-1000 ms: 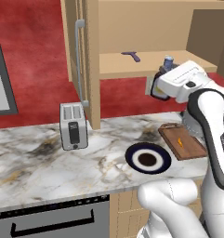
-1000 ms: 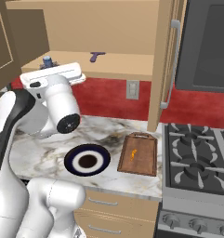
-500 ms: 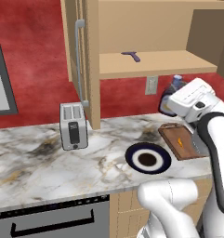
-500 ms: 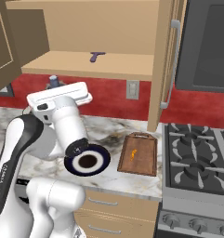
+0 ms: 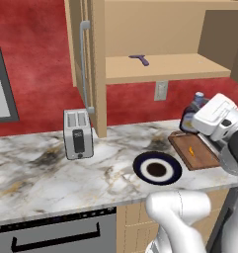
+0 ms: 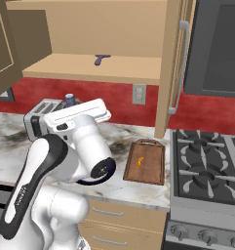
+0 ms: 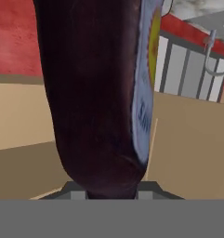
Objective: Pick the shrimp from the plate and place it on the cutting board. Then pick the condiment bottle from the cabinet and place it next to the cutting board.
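My gripper (image 7: pixel 111 189) is shut on the condiment bottle (image 7: pixel 99 93), whose dark brown body and yellow-and-white label loom close in the hand view. From the left base view the bottle (image 5: pixel 193 112) hangs upright with its blue cap up, just behind the far end of the cutting board (image 5: pixel 202 157), held by the gripper (image 5: pixel 200 120). The shrimp (image 5: pixel 191 150) lies on the board. The plate (image 5: pixel 140 167) sits bare to the board's left. In the right base view the bottle's cap (image 6: pixel 69 99) peeks over the hand, left of the cutting board (image 6: pixel 150 168) and its shrimp (image 6: pixel 140 161). The cabinet (image 5: pixel 160 68) stands open above.
A purple pistol-shaped object lies on the cabinet shelf. A toaster (image 5: pixel 77 133) stands on the marble counter (image 5: pixel 36 173) to the left. The open cabinet door with its grey bar handle (image 6: pixel 178 68) hangs above the board, and a stove (image 6: pixel 206 171) adjoins the counter's right end.
The arm has come down from shelf height with the bottle in its grip and carried it out toward the counter behind the cutting board. The shrimp, plate and board have not moved.
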You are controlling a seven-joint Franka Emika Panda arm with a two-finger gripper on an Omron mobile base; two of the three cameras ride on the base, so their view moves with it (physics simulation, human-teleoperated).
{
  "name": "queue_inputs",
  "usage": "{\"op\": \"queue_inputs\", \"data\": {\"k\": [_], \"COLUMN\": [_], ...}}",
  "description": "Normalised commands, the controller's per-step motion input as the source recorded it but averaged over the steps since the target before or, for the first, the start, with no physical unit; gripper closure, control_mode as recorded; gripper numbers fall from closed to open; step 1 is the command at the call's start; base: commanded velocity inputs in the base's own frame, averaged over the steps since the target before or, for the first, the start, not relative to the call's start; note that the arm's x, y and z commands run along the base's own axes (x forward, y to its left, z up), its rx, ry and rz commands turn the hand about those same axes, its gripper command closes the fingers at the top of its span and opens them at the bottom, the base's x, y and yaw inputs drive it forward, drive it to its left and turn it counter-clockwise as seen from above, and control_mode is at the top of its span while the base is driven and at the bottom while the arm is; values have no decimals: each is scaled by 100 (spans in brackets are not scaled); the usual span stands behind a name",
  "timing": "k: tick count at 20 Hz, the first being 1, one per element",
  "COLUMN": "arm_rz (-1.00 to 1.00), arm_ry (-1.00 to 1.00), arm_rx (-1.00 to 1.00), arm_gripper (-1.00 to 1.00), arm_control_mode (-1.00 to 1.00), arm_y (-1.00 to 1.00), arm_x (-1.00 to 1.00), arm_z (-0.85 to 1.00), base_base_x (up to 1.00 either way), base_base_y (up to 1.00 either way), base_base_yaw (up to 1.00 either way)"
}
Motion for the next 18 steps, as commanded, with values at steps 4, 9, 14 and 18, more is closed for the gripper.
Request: {"op": "queue_inputs", "data": {"k": [4, 9, 14, 18], "arm_rz": [-2, -1, 0, 0], "arm_ry": [0, 0, 0, 0], "arm_rx": [-1, -2, -1, -1], "arm_gripper": [100, 100, 100, 100], "arm_control_mode": [-100, -100, -100, -100], "arm_y": [-23, -15, -7, -3], "arm_x": [-4, -5, -8, -8], "arm_z": [-29, -41, -46, -36], "base_base_x": [0, 0, 0, 0], "base_base_y": [0, 0, 0, 0], "base_base_yaw": [0, 0, 0, 0]}}
